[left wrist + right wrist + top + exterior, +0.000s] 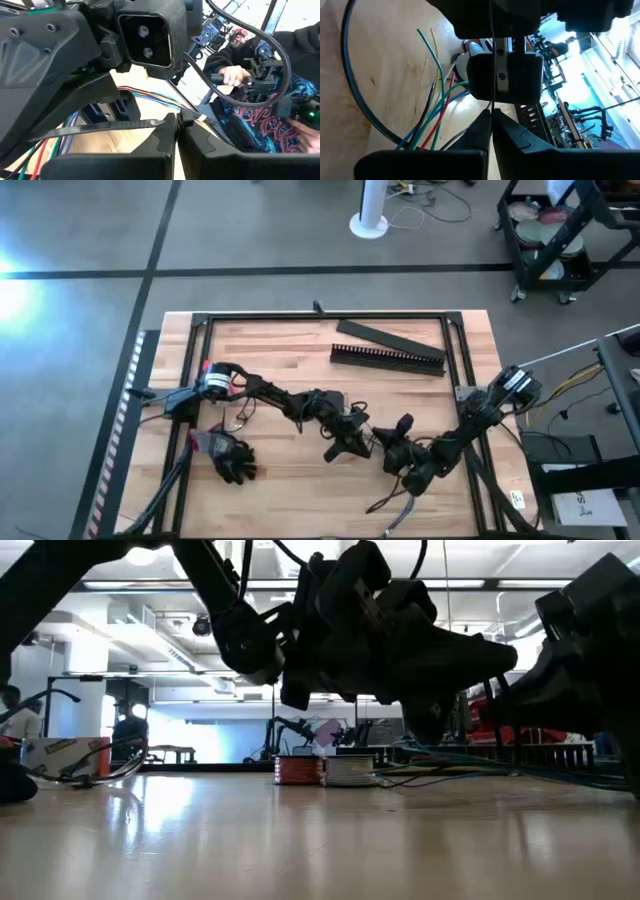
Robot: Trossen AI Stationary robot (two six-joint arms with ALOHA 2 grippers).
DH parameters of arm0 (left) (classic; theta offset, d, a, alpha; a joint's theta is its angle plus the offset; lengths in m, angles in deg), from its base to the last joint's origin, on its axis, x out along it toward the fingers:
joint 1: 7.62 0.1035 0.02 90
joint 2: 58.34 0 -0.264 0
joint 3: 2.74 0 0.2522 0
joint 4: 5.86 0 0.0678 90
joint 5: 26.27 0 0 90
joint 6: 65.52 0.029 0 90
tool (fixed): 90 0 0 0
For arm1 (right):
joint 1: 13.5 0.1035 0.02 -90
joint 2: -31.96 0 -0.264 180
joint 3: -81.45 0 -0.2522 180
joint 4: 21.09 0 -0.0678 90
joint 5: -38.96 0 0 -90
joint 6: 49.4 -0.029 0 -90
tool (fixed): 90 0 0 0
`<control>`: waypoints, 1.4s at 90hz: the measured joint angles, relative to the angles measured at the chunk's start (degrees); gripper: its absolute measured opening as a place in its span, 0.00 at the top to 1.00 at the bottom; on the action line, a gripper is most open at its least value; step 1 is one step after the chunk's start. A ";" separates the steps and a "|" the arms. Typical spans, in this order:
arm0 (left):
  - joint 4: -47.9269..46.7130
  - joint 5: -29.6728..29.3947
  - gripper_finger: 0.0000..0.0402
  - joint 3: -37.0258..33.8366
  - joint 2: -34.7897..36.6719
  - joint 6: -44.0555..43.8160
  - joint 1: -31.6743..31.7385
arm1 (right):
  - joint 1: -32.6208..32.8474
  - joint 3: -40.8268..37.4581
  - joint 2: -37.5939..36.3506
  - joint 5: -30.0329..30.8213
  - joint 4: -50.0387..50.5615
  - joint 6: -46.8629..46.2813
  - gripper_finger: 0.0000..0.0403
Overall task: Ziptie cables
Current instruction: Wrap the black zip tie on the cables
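Black plastic, the ziptie [105,126] is pinched between the left tool's [177,122] closed fingers above the wooden surface [290,370], near its middle. Just to its right, the right tool [491,116] is clamped on the strip's thin tail, above coloured cables [436,107].

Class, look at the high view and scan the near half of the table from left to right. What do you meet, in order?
Black bundle → left hand → right hand → right arm's base.
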 joint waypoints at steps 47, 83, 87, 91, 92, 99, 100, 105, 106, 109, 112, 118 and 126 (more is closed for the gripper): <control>0.00 -0.13 1.00 0.00 0.00 0.42 0.04 | -0.02 1.20 0.00 -0.55 -0.31 2.19 1.00; 0.00 -0.13 1.00 0.00 -0.02 0.34 0.00 | 0.00 1.16 0.00 -0.53 -0.01 1.36 1.00; 0.00 -0.13 1.00 0.00 -0.02 0.33 0.00 | 0.00 1.18 0.00 -0.54 -0.01 1.37 1.00; 0.00 -0.13 1.00 0.00 -0.02 0.31 0.00 | 0.00 1.26 -0.01 -0.54 0.00 1.36 1.00; 0.00 -0.13 1.00 0.00 -0.02 0.31 0.00 | 0.00 1.30 -0.02 -0.53 0.01 1.39 1.00; 0.00 -0.11 1.00 0.00 -0.02 0.26 0.00 | 0.00 1.54 -0.02 -0.68 -0.06 2.01 1.00; 0.00 -0.11 1.00 0.00 -0.02 0.24 0.00 | 0.00 1.56 -0.02 -0.73 -0.07 2.10 1.00; 0.00 -0.11 1.00 0.00 -0.02 0.20 0.00 | 0.00 1.64 -0.02 -0.97 -0.04 2.63 1.00; 0.00 -0.11 1.00 0.00 -0.02 0.20 0.00 | 0.00 1.64 -0.02 -0.99 -0.05 2.78 1.00; 0.00 -0.11 1.00 0.00 -0.02 0.20 0.00 | 0.00 1.67 -0.02 -0.99 -0.06 2.87 1.00; 0.00 -0.11 1.00 0.00 -0.02 0.20 0.00 | 0.00 1.67 -0.02 -1.01 -0.05 3.06 1.00; 0.00 -0.11 1.00 0.00 -0.02 0.20 0.00 | 0.00 1.67 -0.02 -2.04 -0.07 3.44 1.00; -0.01 -0.11 1.00 0.00 -0.02 0.20 0.00 | 0.00 1.67 -0.02 -2.50 -0.05 3.58 1.00</control>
